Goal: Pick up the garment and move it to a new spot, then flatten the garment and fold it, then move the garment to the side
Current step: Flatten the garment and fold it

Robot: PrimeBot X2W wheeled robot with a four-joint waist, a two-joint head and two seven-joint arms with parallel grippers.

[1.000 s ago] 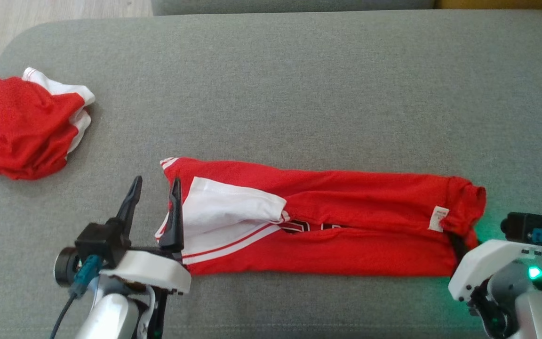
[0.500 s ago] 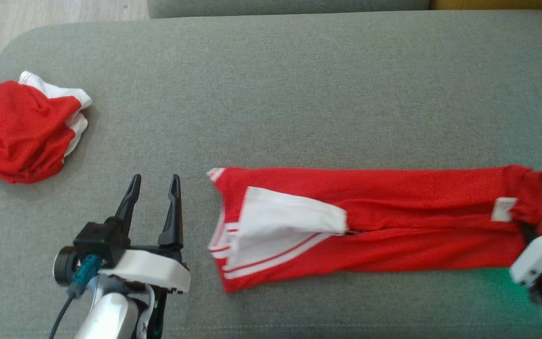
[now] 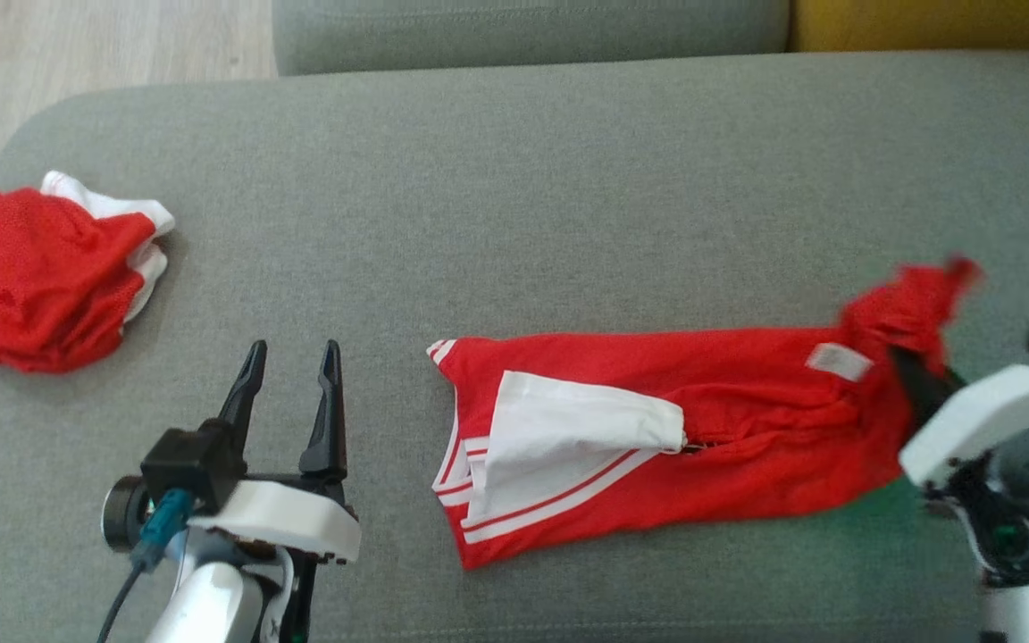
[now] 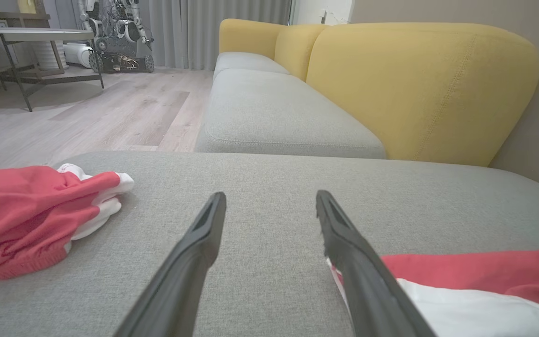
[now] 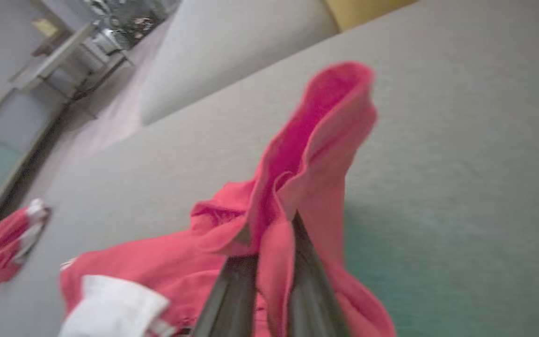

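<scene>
Garment [image 3: 657, 429]: red with white panel and stripes, folded into a long band, lying across the grey seat cushion [image 3: 514, 196] towards the right side; striped end flat on the cushion, far right end bunched and raised off it.
Tag [image 3: 839, 361]: small, white, near the raised end.
Right pincer [image 5: 269, 262]: closed tight on the bunched red end of the garment, cloth standing up in a fold above the fingertips.
Left pincer [image 3: 294, 346]: wide open, holding nothing, fingers pointing away over bare cushion, near the garment's striped end but clear of it.
Second cloth [image 3: 41, 277]: red and white, crumpled in a heap at the cushion's left edge, well apart from the garment.
Backrest [image 4: 414, 84]: yellow, behind the grey seats.
Floor [image 3: 104, 45]: pale wood, beyond the cushion's left corner.
</scene>
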